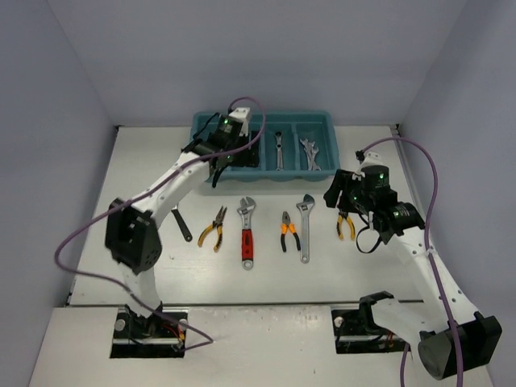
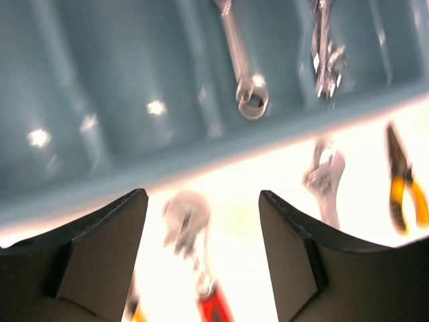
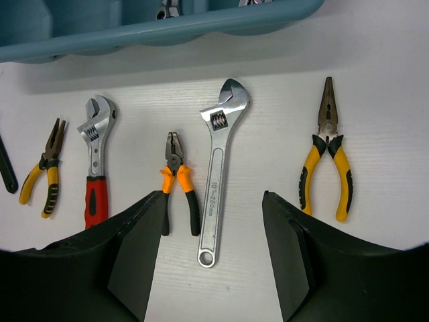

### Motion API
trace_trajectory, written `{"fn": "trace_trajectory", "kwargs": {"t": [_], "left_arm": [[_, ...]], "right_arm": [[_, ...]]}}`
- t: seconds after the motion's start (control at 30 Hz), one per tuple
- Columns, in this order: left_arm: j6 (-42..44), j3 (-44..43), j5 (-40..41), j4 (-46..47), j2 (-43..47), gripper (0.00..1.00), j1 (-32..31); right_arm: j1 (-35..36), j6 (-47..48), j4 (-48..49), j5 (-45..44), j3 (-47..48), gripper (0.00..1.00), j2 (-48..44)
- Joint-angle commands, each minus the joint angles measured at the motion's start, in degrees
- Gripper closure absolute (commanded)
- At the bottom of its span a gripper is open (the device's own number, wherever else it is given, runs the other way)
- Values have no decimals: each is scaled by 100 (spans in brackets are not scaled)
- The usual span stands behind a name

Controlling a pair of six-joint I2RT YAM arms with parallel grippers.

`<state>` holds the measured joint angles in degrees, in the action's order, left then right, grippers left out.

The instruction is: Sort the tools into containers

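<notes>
Right gripper (image 3: pixel 211 258): jaws wide, empty, above the silver adjustable wrench (image 3: pixel 219 168) lying just near-side of the tray (image 3: pixel 167 30). Best grasp, by judgement: descend centred on shank, close across its narrow width.

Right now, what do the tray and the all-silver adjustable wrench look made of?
The tray: likely plastic, glossy teal; rounded moulded rim, soft glints. The silver adjustable wrench: bare metal, probably steel, bright satin finish; sharp reflections, marking on its handle.

Teal tray (image 3: pixel 201 23), red-handled wrench (image 3: pixel 96 168), yellow-handled pliers (image 3: pixel 326 154), orange-and-black pliers (image 3: pixel 177 182), silver wrench (image 3: pixel 220 168), white table (image 3: pixel 382 100).
</notes>
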<state>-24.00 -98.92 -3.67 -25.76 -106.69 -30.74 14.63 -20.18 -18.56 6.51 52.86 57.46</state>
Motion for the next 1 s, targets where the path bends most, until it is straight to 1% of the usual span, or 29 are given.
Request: {"fn": "trace_trajectory", "kwargs": {"t": [0.0, 0.07, 0.23, 0.33, 0.47, 0.57, 0.63, 0.77, 0.97], "left_arm": [[330, 1346, 267, -499, 1180, 36, -24], [317, 2081, 269, -518, 1514, 36, -20], [369, 3080, 520, -518, 1846, 36, -4], [441, 3221, 666, -439, 1789, 36, 25], [498, 3205, 654, -438, 1486, 36, 93], [389, 3229, 544, -542, 1379, 35, 130], [166, 3354, 490, -576, 1390, 37, 122], [-172, 3500, 367, -553, 1372, 42, 96], [-552, 3702, 215, -538, 1526, 63, -76]], "right_arm": [[-13, 177, 190, -44, 168, 43, 84], [-5, 199, 195, -11, 122, 43, 123], [3, 175, 193, 35, 54, 43, 191], [4, 164, 195, 26, 40, 43, 230], [4, 117, 195, 70, 40, 43, 261], [13, 50, 195, 70, 40, 43, 205], [13, 13, 187, 50, 19, 43, 157], [13, -38, 186, 26, -47, 43, 125], [11, -73, 195, -43, -55, 43, 151]]}}
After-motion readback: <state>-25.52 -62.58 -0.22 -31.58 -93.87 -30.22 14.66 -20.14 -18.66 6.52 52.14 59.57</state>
